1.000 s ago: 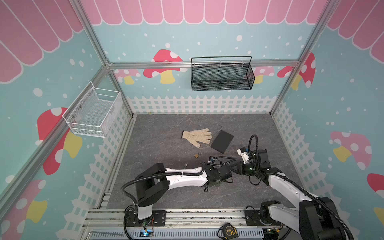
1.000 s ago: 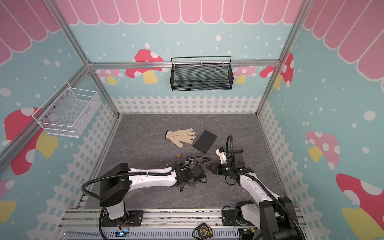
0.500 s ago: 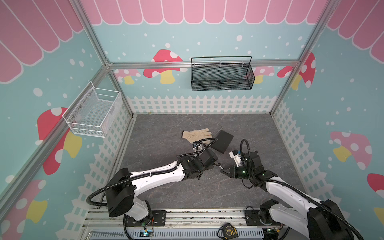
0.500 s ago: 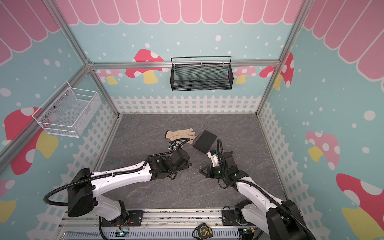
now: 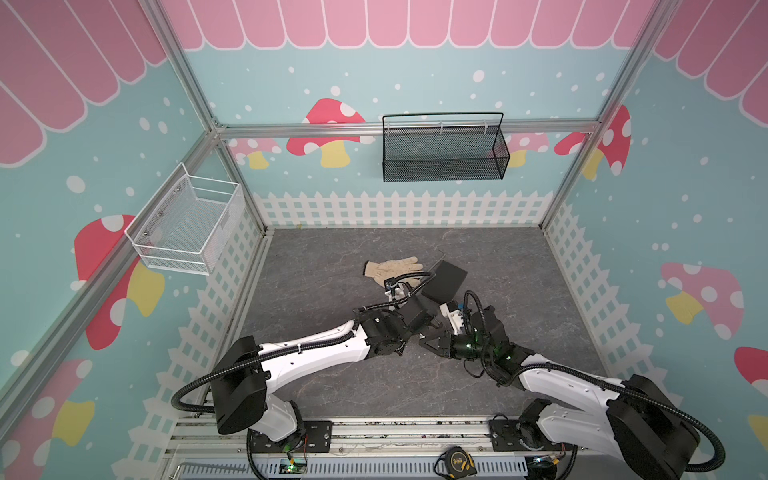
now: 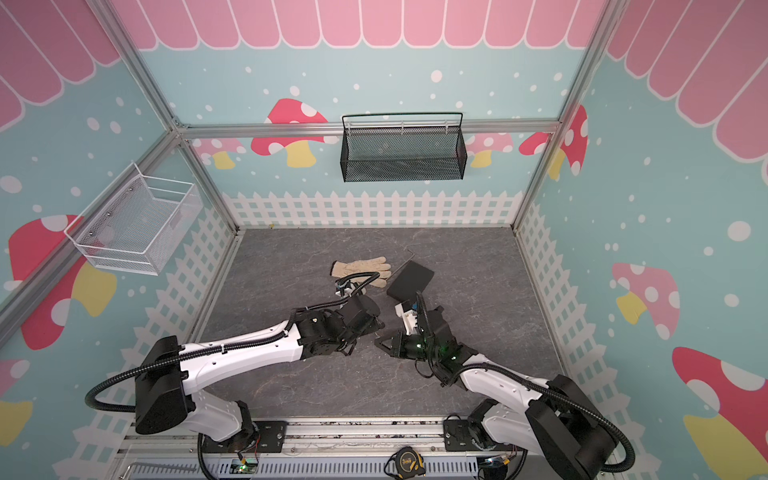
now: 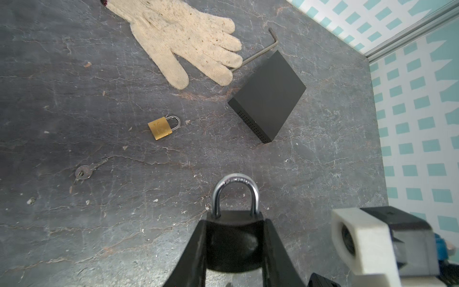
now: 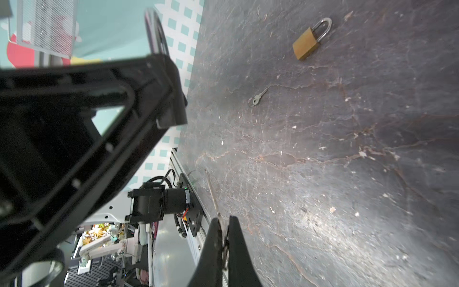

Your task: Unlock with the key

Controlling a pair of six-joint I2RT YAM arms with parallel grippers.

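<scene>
My left gripper [image 7: 234, 223] is shut on a black padlock [image 7: 233, 243], whose silver shackle [image 7: 234, 180] sticks out beyond the fingertips. My right gripper [image 8: 223, 220] is shut on a key; its thin blade [image 8: 211, 190] points out past the jaws toward the left gripper's body. In both top views the two grippers, left [image 5: 432, 323] and right [image 5: 424, 343], meet mid-floor, almost touching; the lock and key are hidden there. A small brass padlock [image 7: 161, 128] and a loose small key [image 7: 84, 171] lie on the floor.
A cream work glove [image 5: 392, 268], a flat black box [image 5: 444, 281] and a hex key [image 7: 258, 53] lie just behind the grippers. A black mesh basket [image 5: 444, 149] hangs on the back wall, a white wire basket [image 5: 187, 226] on the left wall.
The left arm swung its elbow out to the left and carried the black padlock back toward the middle. The right gripper moved left with the key, closing the gap to the left gripper.
</scene>
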